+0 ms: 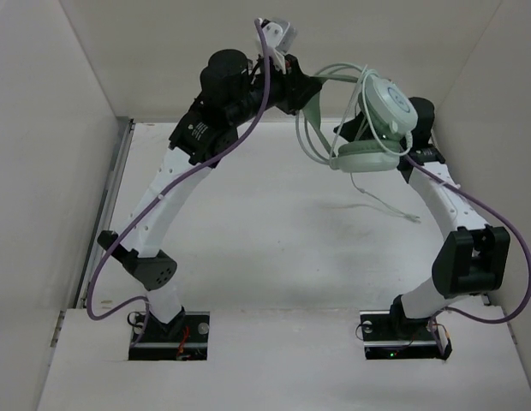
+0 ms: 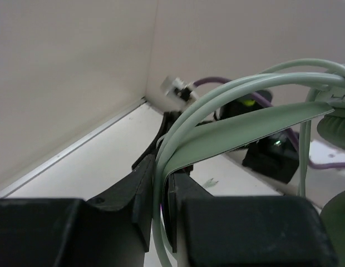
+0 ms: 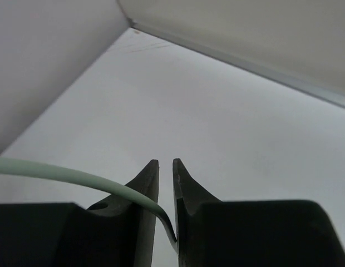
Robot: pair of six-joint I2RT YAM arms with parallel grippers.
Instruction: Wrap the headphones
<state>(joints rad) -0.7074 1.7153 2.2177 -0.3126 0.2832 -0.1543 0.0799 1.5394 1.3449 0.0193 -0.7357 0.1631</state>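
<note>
1. Left gripper (image 2: pixel 161 173) is clamped tight on the headphones (image 1: pixel 387 104) by the thin headband, raised above the table (image 1: pixel 265 257).
2. Right gripper (image 3: pixel 166 164), nearly closed, has their pale cable (image 3: pixel 61 171) loose between its fingers above the table.
3. Pale walls (image 1: pixel 68 128) enclose the plain white table.

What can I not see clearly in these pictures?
Top view: the right gripper is mostly hidden behind the pale mint-green over-ear headphones.
Top view: the free end of their thin pale cable is too small.
Left wrist view: the right edge cuts the round ear cup.
</note>
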